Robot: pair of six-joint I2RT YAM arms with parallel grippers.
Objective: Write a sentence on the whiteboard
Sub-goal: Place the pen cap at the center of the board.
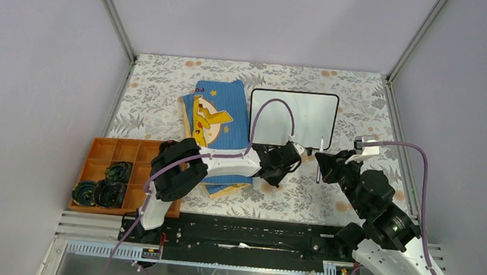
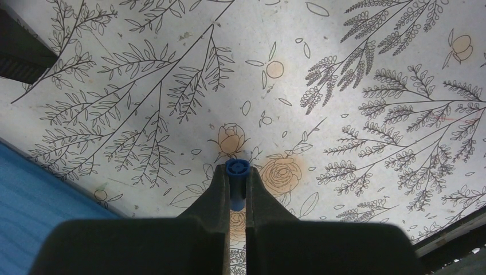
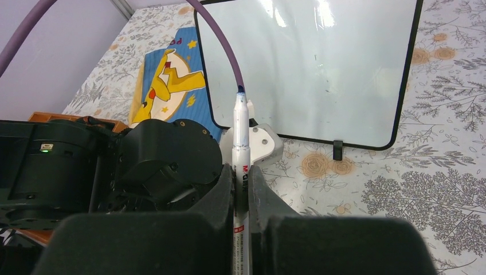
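Observation:
The whiteboard [image 1: 294, 118] lies flat at the back middle of the table; it also shows in the right wrist view [image 3: 312, 69]. Its surface is blank, with no sentence on it. My right gripper [image 1: 321, 167] is shut on a white marker [image 3: 240, 149], uncapped, its blue tip pointing toward the board's near edge. My left gripper [image 1: 278, 170] is shut on the blue marker cap [image 2: 236, 180], held just above the floral tablecloth, close to the left of the right gripper.
A blue cartoon-print cloth [image 1: 216, 118] lies left of the board, partly under the left arm. An orange compartment tray [image 1: 118, 173] with dark round items sits at the near left. A purple cable [image 1: 273, 113] arches over the board's left part.

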